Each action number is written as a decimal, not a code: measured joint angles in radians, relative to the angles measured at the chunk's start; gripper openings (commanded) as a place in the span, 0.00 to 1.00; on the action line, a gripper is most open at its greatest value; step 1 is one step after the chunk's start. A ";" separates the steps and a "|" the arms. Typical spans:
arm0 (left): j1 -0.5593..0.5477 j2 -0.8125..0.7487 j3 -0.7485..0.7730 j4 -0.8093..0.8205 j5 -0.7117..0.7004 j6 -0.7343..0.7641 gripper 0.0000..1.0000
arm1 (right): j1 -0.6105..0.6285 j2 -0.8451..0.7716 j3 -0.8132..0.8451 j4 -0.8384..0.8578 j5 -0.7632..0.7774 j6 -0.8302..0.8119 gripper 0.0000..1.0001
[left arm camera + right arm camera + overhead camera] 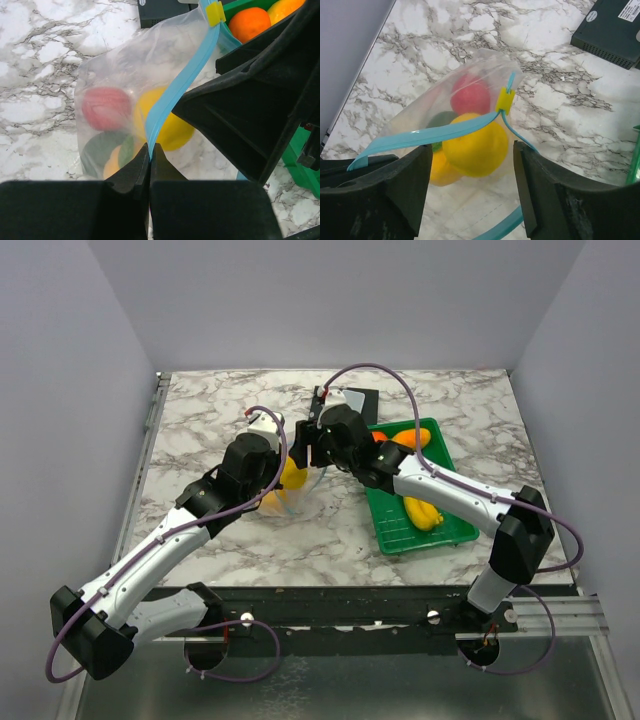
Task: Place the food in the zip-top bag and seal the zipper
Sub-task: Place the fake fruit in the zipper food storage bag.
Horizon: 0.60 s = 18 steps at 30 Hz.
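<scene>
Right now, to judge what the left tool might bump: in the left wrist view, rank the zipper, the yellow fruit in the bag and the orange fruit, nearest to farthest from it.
1. zipper: clamped in the left tool.
2. yellow fruit: just beyond, inside the bag.
3. orange fruit: farthest, upper right, in the green tray.
</scene>
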 measured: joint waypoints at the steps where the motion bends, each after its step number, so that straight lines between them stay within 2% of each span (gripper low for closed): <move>1: 0.000 0.000 0.000 0.000 0.000 0.000 0.00 | 0.000 0.000 0.000 0.003 -0.001 0.001 0.72; 10: 0.000 0.000 -0.004 0.000 0.000 0.000 0.00 | 0.000 -0.019 -0.008 0.021 -0.036 0.014 0.74; 18: 0.000 0.000 -0.004 0.000 0.000 0.000 0.00 | 0.000 -0.124 -0.052 0.025 -0.075 0.026 0.74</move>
